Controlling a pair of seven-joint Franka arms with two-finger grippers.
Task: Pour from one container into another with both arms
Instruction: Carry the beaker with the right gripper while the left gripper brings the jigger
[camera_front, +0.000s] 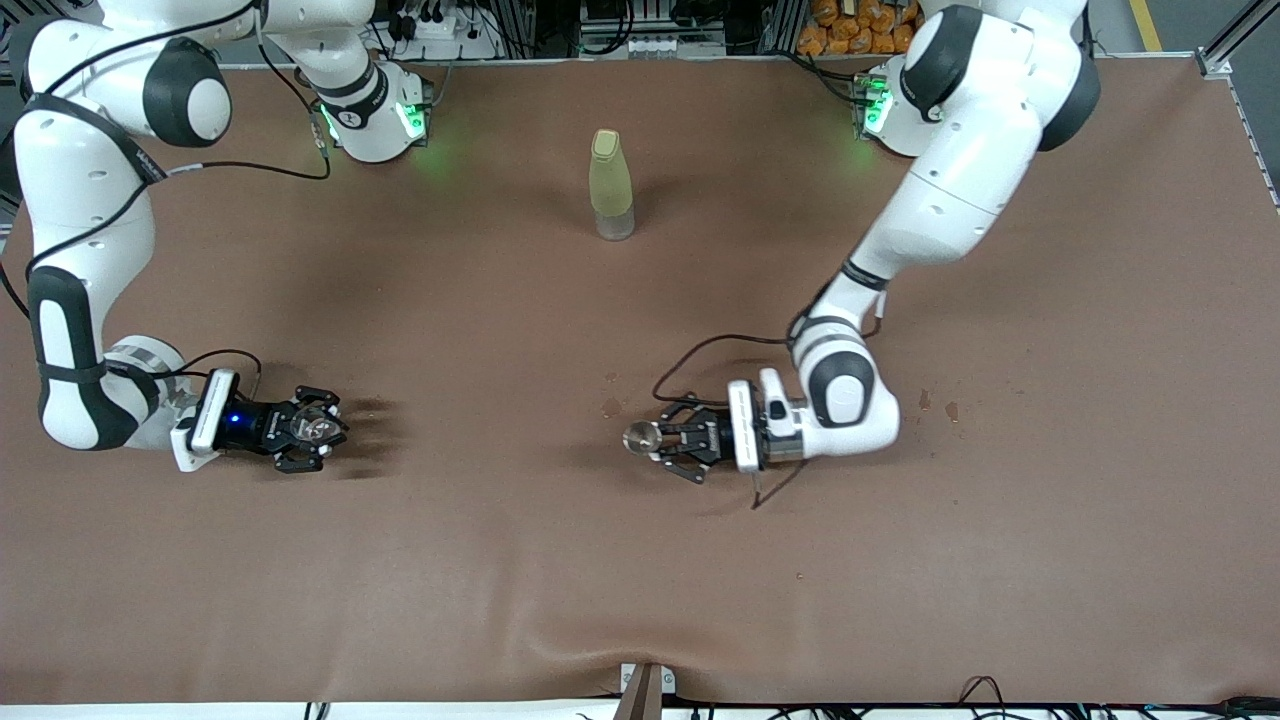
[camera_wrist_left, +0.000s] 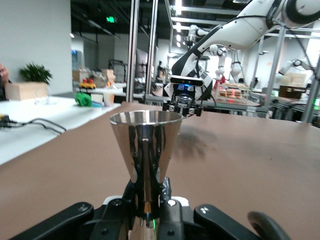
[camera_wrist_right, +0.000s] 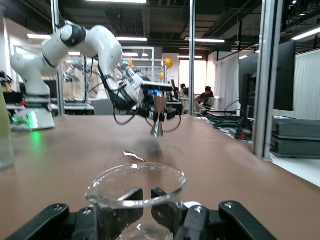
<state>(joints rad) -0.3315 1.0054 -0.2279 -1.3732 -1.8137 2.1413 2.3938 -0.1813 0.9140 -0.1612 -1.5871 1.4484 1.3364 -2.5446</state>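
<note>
Left end effector (camera_front: 655, 440) pinching steel cup (camera_wrist_left: 145, 150) upright, low over surface (camera_front: 640, 580). Right end effector (camera_front: 318, 428) pinching glass (camera_wrist_right: 136, 192), well apart, mouths up, ready for pouring.

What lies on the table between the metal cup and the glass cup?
Nothing: in the front view only bare brown table lies between the metal cup and the glass cup.

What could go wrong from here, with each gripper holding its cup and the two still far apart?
1. The left gripper pinches the steel cup only at its narrow waist, so it might tip or slip when tilted.
2. The glass cup in the right gripper is clear and may be hard to line up with.
3. The bottle stands between the bases, where an arm's swing might knock it.
</note>
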